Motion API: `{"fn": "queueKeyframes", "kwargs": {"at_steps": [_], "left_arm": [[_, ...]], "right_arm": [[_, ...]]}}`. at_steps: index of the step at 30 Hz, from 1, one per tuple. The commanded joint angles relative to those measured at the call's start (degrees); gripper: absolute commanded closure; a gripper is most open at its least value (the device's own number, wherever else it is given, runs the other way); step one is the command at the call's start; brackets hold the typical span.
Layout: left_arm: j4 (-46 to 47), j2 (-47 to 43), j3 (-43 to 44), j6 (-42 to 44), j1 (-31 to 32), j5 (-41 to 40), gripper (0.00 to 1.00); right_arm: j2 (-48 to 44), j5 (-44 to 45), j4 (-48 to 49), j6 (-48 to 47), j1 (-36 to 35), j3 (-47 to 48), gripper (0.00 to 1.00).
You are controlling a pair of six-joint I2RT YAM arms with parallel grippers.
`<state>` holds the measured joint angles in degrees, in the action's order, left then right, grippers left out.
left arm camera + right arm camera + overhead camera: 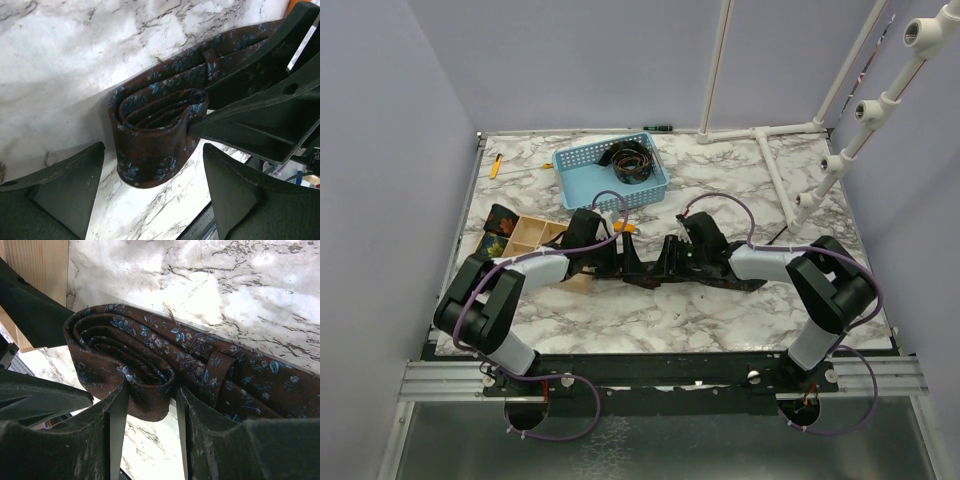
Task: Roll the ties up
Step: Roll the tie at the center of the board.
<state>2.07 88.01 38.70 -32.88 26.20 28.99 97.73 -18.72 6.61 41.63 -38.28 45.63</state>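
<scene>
Two arms meet over the marble bench (740,310) in the top view, with a dark tie (655,272) stretched between them. Another coiled tie (628,160) lies in a blue basket (582,185) behind.

From the left wrist, the left hand (152,165) stands wide open, its fingers either side of the half-rolled coil without touching it.

From the right wrist, the right hand (149,402) pinches the coil's lower fold. The fabric looks light, soft and slippery, likely to spring loose, so hold across the whole coil, not one layer.
</scene>
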Motion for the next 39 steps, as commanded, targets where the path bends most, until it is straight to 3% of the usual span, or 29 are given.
{"fn": "queueKeyframes", "kwargs": {"at_steps": [1,5,16,22,29,34,39], "left_arm": [[1.6,3.7,1.5,1.8,-0.4,3.5,0.19],[3.1,6.7,2.0,1.6,-0.4,6.3,0.26],[4.4,6.8,0.2,1.4,-0.4,9.2,0.66],[4.0,5.3,-0.7,0.7,-0.3,8.0,1.0],[-5.8,2.8,0.6,3.1,-0.2,4.6,1.0],[-12.6,-0.5,1.9,4.5,-0.3,2.6,1.0],[-19.7,-4.4,3.7,6.3,0.2,-1.2,1.0]], "right_arm": [[2.0,2.1,0.3,-0.4,-0.2,-1.1,0.57],[2.3,1.8,1.2,-0.3,-0.2,-1.5,0.57],[1.3,2.0,2.4,0.4,-0.1,-2.4,0.57],[-2.7,3.3,2.6,1.0,-0.1,-3.5,0.54],[-14.1,13.9,-5.2,-1.7,1.6,-5.6,0.49],[-14.8,18.3,-10.2,-5.0,5.0,-5.7,0.54],[-15.2,16.6,-10.8,-5.8,5.0,-8.7,0.58]]}}
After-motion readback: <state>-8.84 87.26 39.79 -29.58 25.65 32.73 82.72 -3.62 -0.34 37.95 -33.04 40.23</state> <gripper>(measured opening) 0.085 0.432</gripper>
